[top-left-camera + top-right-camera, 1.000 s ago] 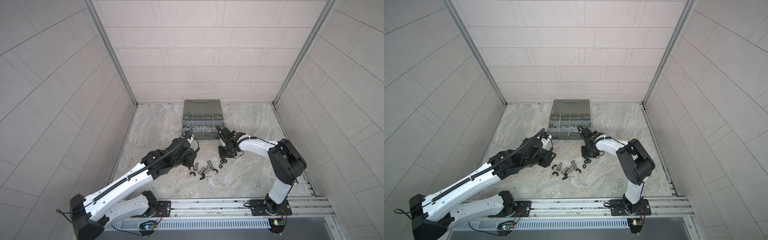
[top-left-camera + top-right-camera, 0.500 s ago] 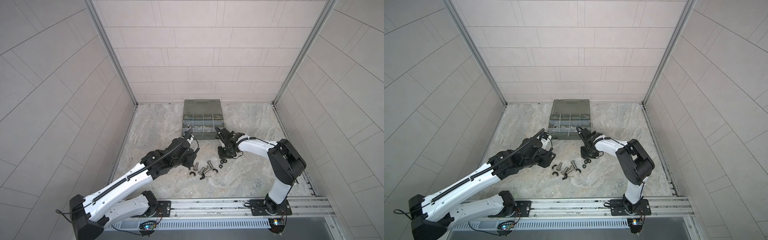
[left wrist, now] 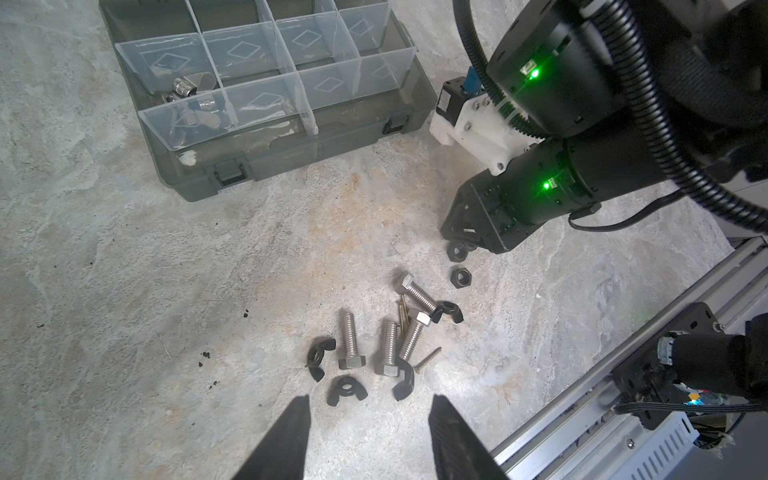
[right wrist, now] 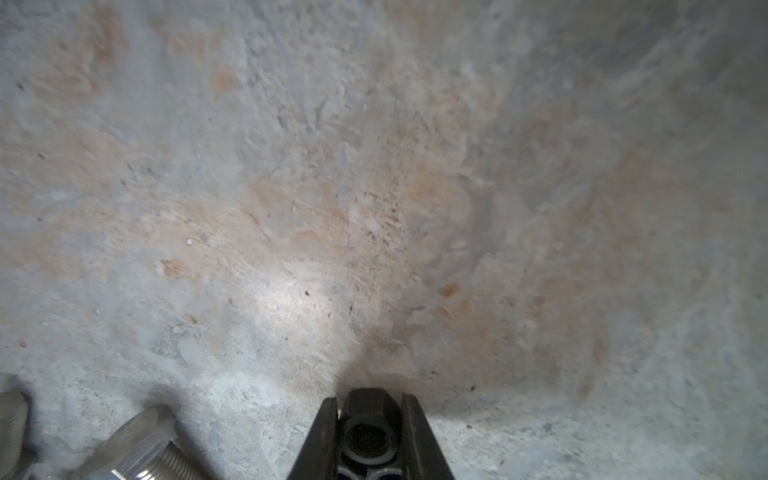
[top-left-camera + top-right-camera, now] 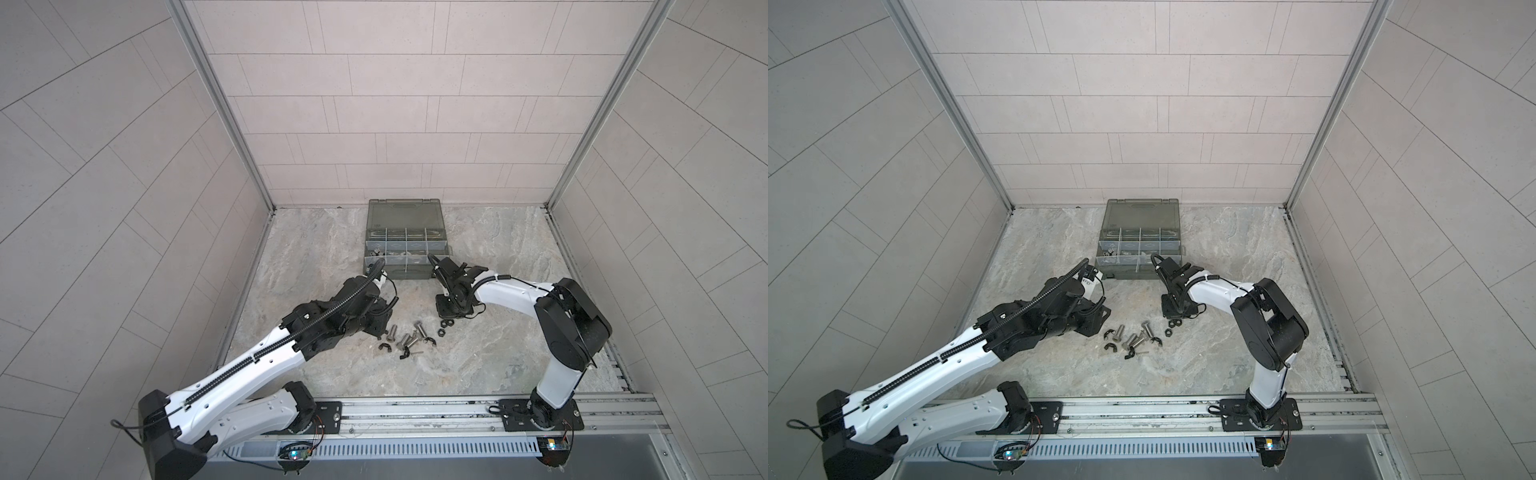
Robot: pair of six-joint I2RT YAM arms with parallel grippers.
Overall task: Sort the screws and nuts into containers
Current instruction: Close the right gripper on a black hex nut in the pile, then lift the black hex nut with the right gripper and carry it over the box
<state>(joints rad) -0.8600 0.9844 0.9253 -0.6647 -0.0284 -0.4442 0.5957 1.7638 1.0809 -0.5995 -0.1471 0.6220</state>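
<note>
Four silver screws (image 3: 348,340) lie on the table (image 5: 316,249): three shafts run roughly 8-to-2 o'clock in both top views, one nearer 11-to-5. At their 2 o'clock side my right gripper (image 4: 370,401) is clenched on a black hex nut (image 4: 368,419), bore facing the wrist camera. My left gripper (image 3: 370,397) hovers released at 9 o'clock; the organiser case (image 5: 405,274) sits at 12.

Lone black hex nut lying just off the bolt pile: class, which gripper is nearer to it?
Right. The right gripper sits right beside the lone hex nut, shut on another nut; the open left gripper hovers beyond the bolts, on the pile's far side.
</note>
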